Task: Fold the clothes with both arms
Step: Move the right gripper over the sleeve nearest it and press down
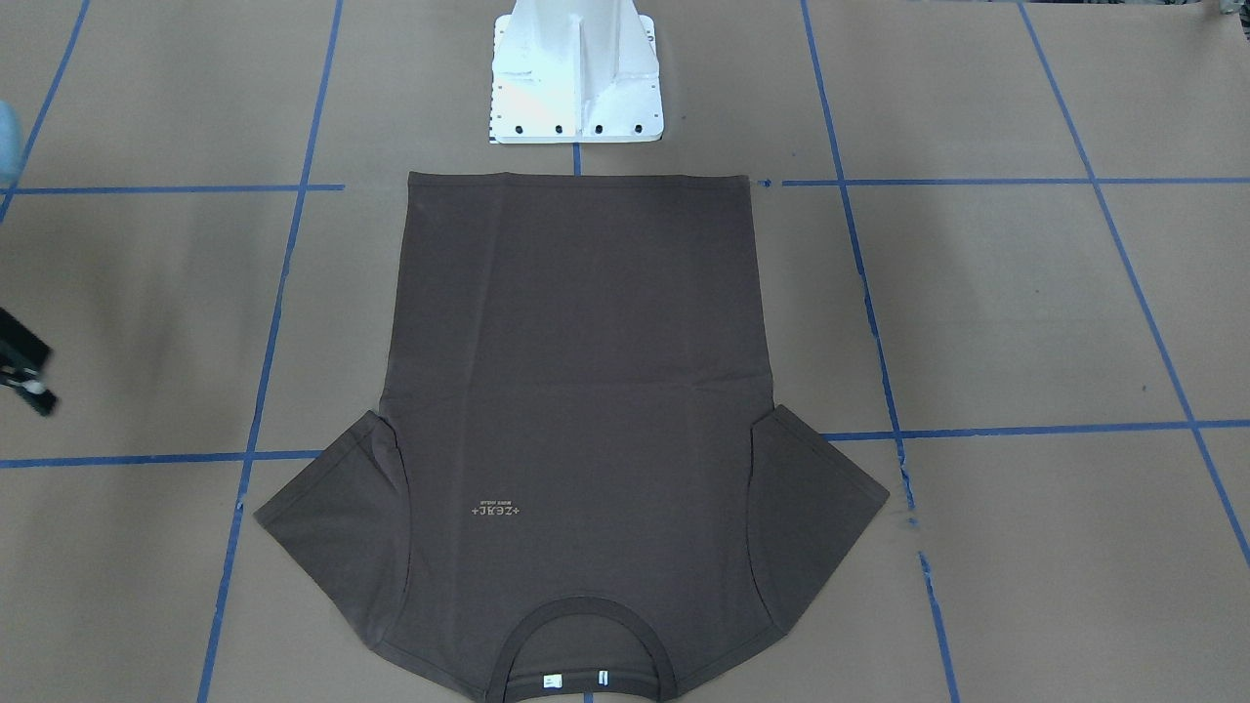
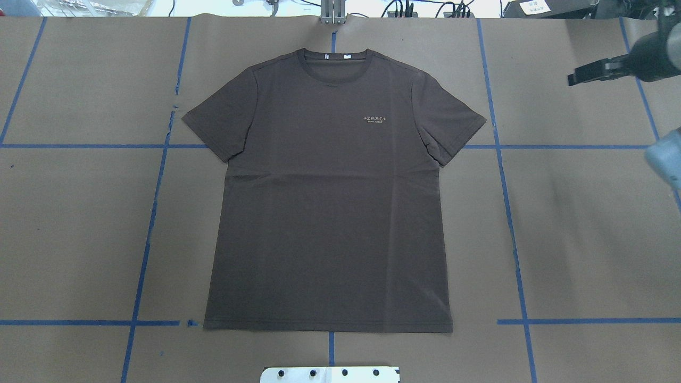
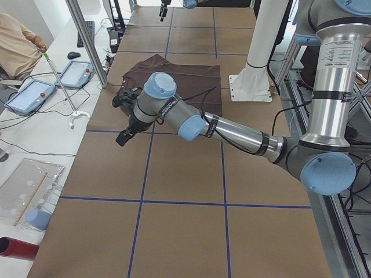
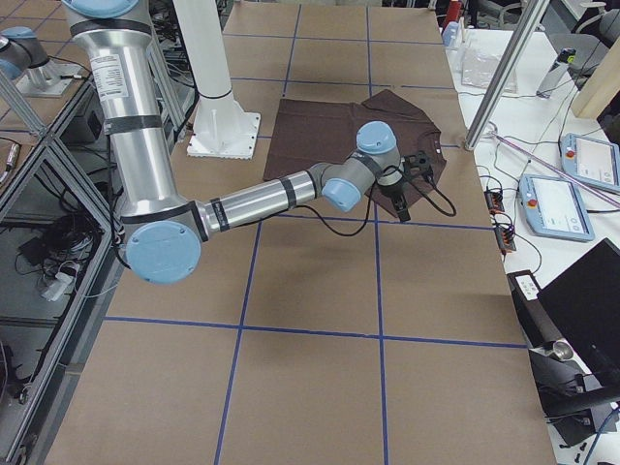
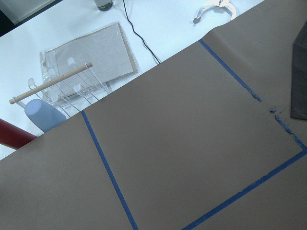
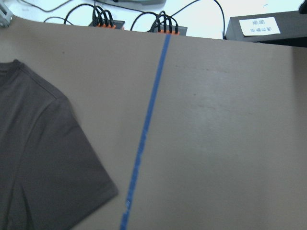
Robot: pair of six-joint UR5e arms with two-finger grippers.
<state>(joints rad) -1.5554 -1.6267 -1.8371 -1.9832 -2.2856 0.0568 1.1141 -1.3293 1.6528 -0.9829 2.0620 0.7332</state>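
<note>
T-shirt [image 2: 330, 213]: one, flat, front up on my table [image 2: 574, 239]. Left gripper [image 3: 123, 138], right gripper [image 2: 573, 80]: both off the cloth. I cannot tell whether either is clenched or released.

T-shirt [image 1: 576, 391]: front-facing view's bottom edge cuts the collar. The small line under the chest lettering [image 2: 374, 118] is too small to read. Right gripper [image 2: 574, 78], well off the T-shirt's sleeve, is blurred, with its arm cut by the frame edge; probably only the finger end shows, jaw state unreadable. Left gripper [image 3: 123, 138], beyond the T-shirt's other sleeve, shows only side-on; cannot tell its jaw state.
</note>
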